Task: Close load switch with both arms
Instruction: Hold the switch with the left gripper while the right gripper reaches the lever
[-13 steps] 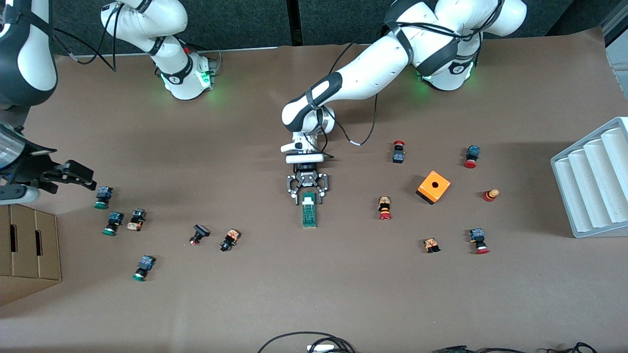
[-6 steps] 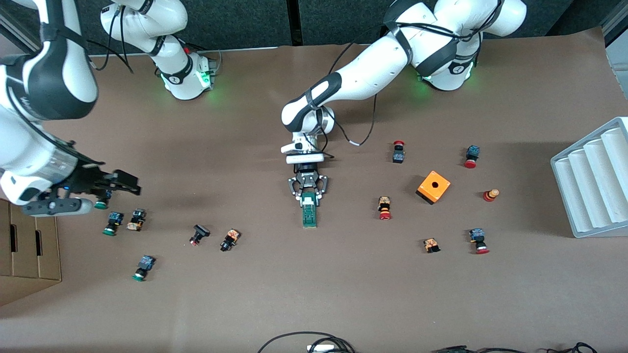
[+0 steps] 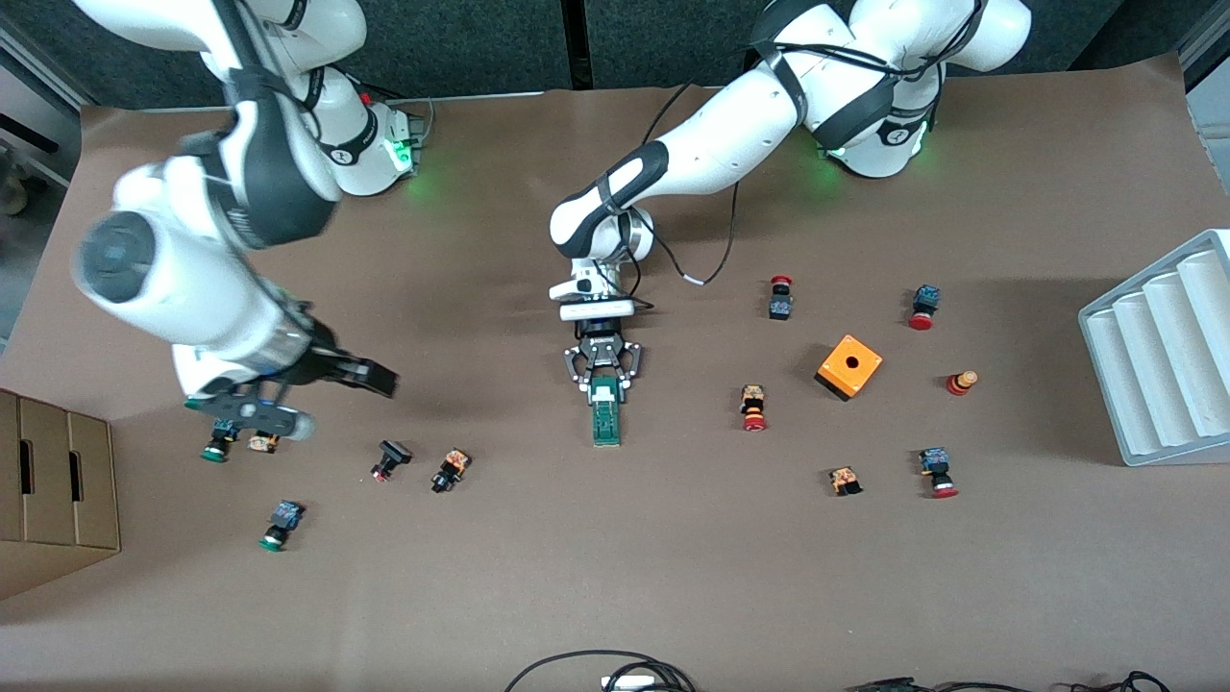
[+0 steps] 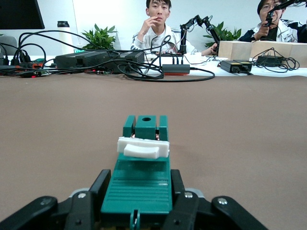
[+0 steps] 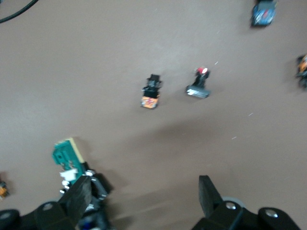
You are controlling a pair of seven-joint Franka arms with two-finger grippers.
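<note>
Two white jointed arms with black joint bands, trailing black cables and green-lit bases, each ending in a black two-finger hand: left hand [image 3: 603, 380], right hand [image 3: 370, 377].

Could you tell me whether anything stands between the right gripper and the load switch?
Nothing visible does. The right gripper, open, is over bare table toward the right arm's end; two small push buttons lie nearer the front camera than its line to the load switch, which the left gripper grips.

We can read no text, label, brand or number anywhere; the small white mark on the left pincer [image 3: 603, 377] is too tiny to read.
</note>
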